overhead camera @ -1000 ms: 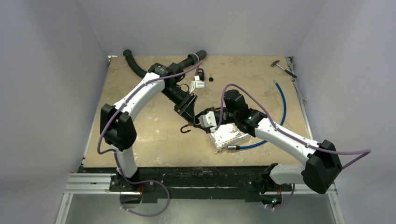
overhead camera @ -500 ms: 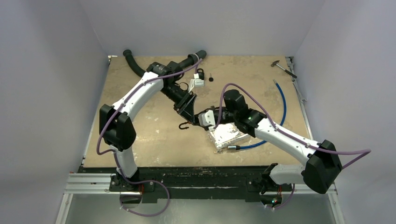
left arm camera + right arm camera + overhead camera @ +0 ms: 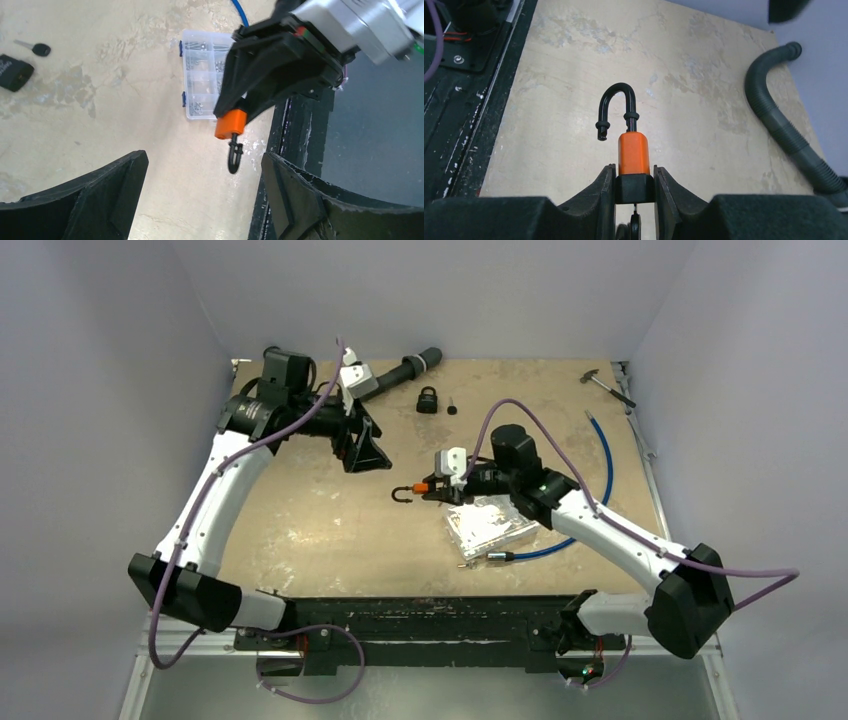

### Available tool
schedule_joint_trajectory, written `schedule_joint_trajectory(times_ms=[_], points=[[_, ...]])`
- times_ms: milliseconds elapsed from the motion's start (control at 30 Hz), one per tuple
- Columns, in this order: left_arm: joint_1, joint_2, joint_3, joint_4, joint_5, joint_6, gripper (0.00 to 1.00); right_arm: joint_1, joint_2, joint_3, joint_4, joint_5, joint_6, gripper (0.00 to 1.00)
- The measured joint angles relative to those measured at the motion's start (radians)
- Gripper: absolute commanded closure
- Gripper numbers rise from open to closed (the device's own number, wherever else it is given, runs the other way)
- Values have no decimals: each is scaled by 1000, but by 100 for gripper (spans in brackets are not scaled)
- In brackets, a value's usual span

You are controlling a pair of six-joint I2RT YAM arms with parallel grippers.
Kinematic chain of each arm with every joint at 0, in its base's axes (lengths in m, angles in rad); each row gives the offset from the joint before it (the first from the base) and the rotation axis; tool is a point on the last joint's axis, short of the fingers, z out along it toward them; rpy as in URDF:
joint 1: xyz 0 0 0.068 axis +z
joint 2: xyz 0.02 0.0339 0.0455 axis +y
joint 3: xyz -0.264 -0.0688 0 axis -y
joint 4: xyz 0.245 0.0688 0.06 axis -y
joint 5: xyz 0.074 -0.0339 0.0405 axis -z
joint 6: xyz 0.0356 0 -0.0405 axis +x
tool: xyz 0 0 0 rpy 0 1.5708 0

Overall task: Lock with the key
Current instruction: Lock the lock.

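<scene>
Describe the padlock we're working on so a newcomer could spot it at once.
Start at the tan table; near its middle is the right gripper. Clamped in its jaws, near the clear parts box, is the orange padlock. Its orange body and open black shackle set it apart from the all-black padlock lying by the far edge.

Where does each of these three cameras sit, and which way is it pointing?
Top external: above and behind, looking down on the table; both arms show whole.
Left wrist: on the left arm, facing across at the orange padlock; its open left tool frames the bottom.
Right wrist: on the right arm, looking along its right tool, shut on that padlock.
All three share the padlock.
</scene>
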Motion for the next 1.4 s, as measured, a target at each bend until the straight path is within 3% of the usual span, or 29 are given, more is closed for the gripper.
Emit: schedule_joint_trajectory(times_ms=[233, 400, 633, 933, 1100, 1233, 1267, 1367, 1400], points=[[-65, -62, -109, 82, -59, 48, 25, -30, -21, 0, 6, 8, 77, 100], [-180, -58, -133, 85, -121, 88, 26, -29, -38, 0, 5, 7, 79, 100], [-193, -57, -161, 88, -154, 122, 36, -29, -38, 3, 0, 7, 91, 100], [-209, -41, -178, 80, -175, 171, 64, -29, -37, 32, -4, 6, 107, 100], [-216, -37, -179, 80, -176, 183, 100, -30, -36, 47, -6, 8, 122, 100], [-223, -37, -179, 77, -174, 193, 100, -39, -21, 58, -16, 8, 132, 100], [-223, -37, -179, 76, -174, 192, 100, -39, -17, 60, -18, 5, 139, 95], [-223, -38, -179, 85, -173, 179, 100, -54, -10, 70, -19, -11, 172, 64], [-223, -39, -182, 94, -174, 168, 100, -63, -5, 76, -21, -26, 184, 60]])
